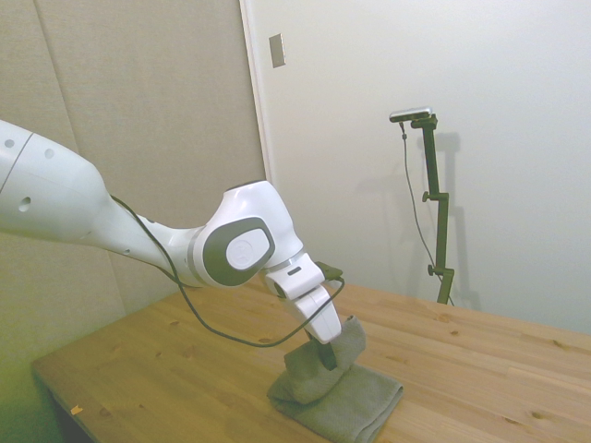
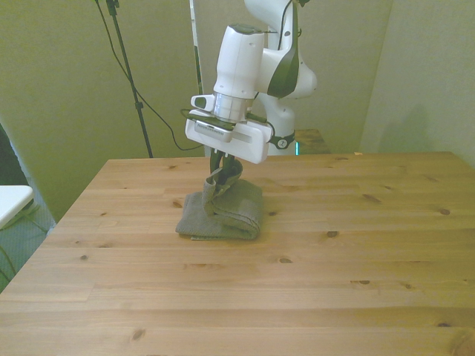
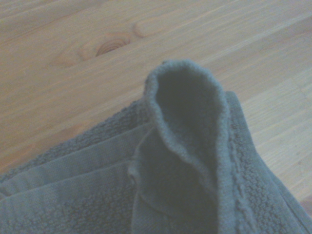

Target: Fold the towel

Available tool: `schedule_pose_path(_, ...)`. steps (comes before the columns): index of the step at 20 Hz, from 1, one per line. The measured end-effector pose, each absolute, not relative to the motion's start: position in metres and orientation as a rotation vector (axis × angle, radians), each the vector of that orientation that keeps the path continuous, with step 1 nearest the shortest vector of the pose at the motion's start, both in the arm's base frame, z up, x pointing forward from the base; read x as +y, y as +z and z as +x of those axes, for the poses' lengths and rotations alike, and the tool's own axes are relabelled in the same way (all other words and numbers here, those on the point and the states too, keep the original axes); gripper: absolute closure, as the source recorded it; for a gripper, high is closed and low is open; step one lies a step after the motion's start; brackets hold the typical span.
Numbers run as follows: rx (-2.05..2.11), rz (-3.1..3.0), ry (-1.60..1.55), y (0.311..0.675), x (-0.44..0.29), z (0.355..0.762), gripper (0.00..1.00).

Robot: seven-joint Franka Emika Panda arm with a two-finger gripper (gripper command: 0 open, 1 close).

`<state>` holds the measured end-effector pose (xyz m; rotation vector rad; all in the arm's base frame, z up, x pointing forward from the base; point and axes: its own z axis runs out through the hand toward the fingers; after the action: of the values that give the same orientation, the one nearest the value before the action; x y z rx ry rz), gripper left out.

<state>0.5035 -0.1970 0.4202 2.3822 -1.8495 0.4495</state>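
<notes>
**Already doubled, one edge raised**

Broadly, the wooden table (image 2: 334,252) fills every view, and the white arm (image 1: 111,221) slants down over it. The towel (image 2: 237,215) lies near the table's far edge toward the front view's left — folded into a thick grey-olive pad, one part drawn upward. The gripper (image 2: 217,176) is pinched on that raised fold. Up close, the lifted edge (image 3: 187,107) curls into a loop above stacked layers.
</notes>
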Motion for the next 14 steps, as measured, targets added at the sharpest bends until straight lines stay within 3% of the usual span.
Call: schedule_pose_path(14,-1.832,2.412,0.448,0.4183,-0.2033,0.5045,0.0)
